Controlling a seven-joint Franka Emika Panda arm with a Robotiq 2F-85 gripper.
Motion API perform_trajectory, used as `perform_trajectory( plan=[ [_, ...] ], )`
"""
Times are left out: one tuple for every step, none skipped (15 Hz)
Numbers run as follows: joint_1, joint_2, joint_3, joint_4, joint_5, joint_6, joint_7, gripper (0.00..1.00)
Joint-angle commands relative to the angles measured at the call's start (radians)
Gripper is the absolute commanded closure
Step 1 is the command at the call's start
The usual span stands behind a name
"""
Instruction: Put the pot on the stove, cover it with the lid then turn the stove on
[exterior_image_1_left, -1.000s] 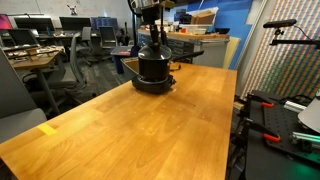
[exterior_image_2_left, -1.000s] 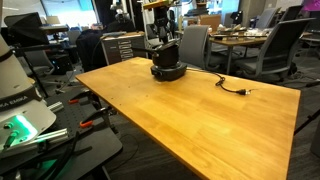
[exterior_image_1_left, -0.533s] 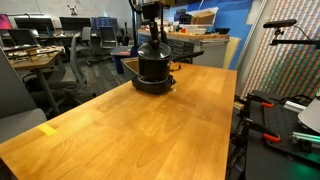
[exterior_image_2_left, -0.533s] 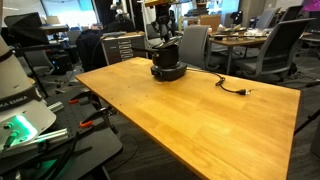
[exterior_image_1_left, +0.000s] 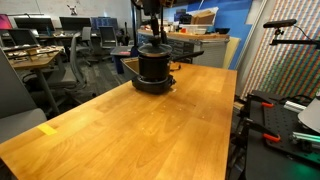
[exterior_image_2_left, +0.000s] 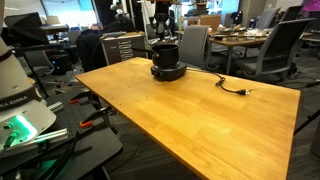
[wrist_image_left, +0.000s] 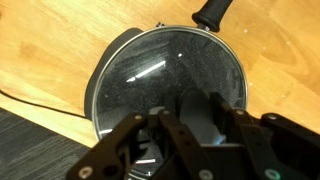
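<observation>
One pot (exterior_image_1_left: 152, 66), seated on the stove (exterior_image_1_left: 152, 87). The stack sits at the far end of the wooden table (exterior_image_1_left: 140, 135), roughly 12 o'clock from the table's middle in both exterior views.

The lid (wrist_image_left: 160, 70) is held just above the pot. The wrist view looks straight down on the dark glass, with the thin metal rim running round the visible edge and lined up with the pot. The pot handle (wrist_image_left: 212, 13) sticks out at about 1 o'clock of the lid in that view. The lid knob can't be made out; dark shapes low on the glass could be reflection.

The gripper (wrist_image_left: 190, 115) comes in from 6 o'clock of the wrist view. Its fingers (wrist_image_left: 222, 108) are apart, with glass showing in the gap, and they most likely hold the lid knob. In an exterior view the gripper (exterior_image_2_left: 161, 22) hangs at 12 o'clock over the pot, reaching down to the lid.

A power cord (exterior_image_2_left: 225, 84) runs from the stove toward 4 o'clock across the tabletop and ends in a plug lying on the wood. The stove's control setting is too small to read. Office chairs (exterior_image_2_left: 195, 45) and desks stand behind the table.
</observation>
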Motion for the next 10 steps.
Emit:
perform_trajectory(
  plan=[
    [-0.018,0.063,0.012,0.104,0.039,-0.091,-0.038,0.85],
    [-0.020,0.077,0.014,0.117,0.045,-0.097,-0.044,0.85],
    [-0.022,0.090,0.016,0.129,0.052,-0.099,-0.048,0.85],
    [-0.023,0.102,0.016,0.139,0.057,-0.097,-0.052,0.85],
    [-0.024,0.110,0.016,0.145,0.060,-0.089,-0.055,0.85],
    [-0.025,0.118,0.015,0.154,0.064,-0.092,-0.060,0.85],
    [-0.029,0.122,0.016,0.163,0.073,-0.097,-0.064,0.85],
    [-0.032,0.125,0.016,0.170,0.079,-0.098,-0.066,0.85],
    [-0.036,0.126,0.016,0.178,0.086,-0.100,-0.070,0.85],
    [-0.040,0.125,0.016,0.182,0.094,-0.102,-0.074,0.85]
  ],
)
